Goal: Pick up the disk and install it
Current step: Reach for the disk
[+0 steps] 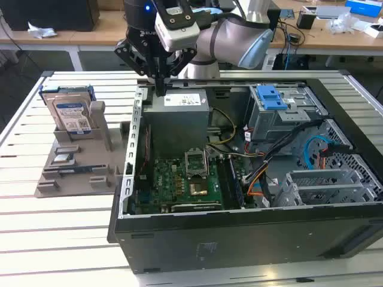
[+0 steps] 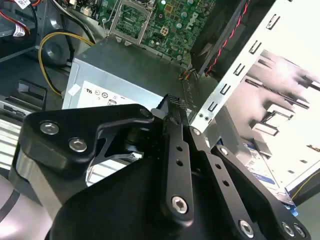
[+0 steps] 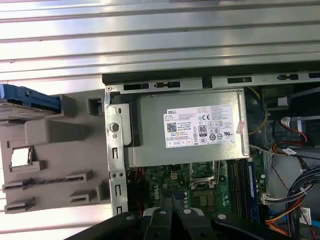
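The disk point(image 1: 70, 113), a silver hard drive with a white-and-blue label in a blue carrier, stands upright in a grey holder point(image 1: 78, 176) on the exterior view's left. Its blue edge shows in the first wrist view point(image 3: 25, 95), and its label shows in the second wrist view point(image 2: 257, 162). My gripper point(image 1: 160, 89) hangs over the back left corner of the open computer case, to the right of the disk and apart from it. In the second wrist view the fingertips point(image 2: 172, 104) are shut together with nothing between them.
The black computer case point(image 1: 239, 233) lies open on a slatted metal table point(image 1: 60, 239). Under my gripper sits the grey power supply box point(image 3: 190, 127) with a white sticker. The case also holds a green motherboard point(image 1: 179, 185), cables and a drive cage with a blue latch point(image 1: 269, 95).
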### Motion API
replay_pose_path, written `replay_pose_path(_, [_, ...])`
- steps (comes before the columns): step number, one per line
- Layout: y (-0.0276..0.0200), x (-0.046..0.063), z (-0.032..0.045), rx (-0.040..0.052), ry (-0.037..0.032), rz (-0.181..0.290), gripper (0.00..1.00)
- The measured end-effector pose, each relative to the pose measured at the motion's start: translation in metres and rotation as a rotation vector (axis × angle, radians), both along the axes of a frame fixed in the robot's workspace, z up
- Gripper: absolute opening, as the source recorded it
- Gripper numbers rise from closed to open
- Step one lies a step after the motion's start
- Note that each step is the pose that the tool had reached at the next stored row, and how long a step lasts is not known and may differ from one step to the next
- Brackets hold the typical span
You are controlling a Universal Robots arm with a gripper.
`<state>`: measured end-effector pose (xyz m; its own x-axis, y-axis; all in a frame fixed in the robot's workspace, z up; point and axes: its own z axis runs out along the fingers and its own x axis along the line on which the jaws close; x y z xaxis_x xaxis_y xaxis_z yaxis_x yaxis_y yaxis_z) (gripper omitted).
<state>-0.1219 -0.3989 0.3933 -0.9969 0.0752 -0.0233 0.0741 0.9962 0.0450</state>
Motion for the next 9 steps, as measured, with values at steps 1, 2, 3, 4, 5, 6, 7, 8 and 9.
replay_pose_path(1, [0.0000, 0.000, 0.0000, 0.0000, -0.0001, 0.000, 0.11])
replay_pose_path(2, [0.0000, -0.004, 0.0000, 0.0000, 0.0000, 0.000, 0.11])
replay_pose_path(3, [0.0000, -0.006, 0.0000, 0.0001, 0.0000, 0.000, 0.11])
replay_pose_path(4, [0.0000, -0.008, 0.0000, 0.0000, -0.0001, 0.000, 0.11])
replay_pose_path(5, [0.0000, -0.009, 0.0000, 0.0001, -0.0001, 0.000, 0.11])
replay_pose_path(6, [0.0000, -0.010, 0.0000, 0.0000, 0.0000, 0.000, 0.11])
replay_pose_path(7, [0.0000, -0.011, 0.0000, 0.0000, -0.0001, 0.000, 0.11])
replay_pose_path(8, [0.0000, -0.011, 0.0000, 0.0000, 0.0000, 0.000, 0.11])
replay_pose_path(9, [0.0000, -0.012, 0.0000, 0.0000, 0.0000, 0.000, 0.11])
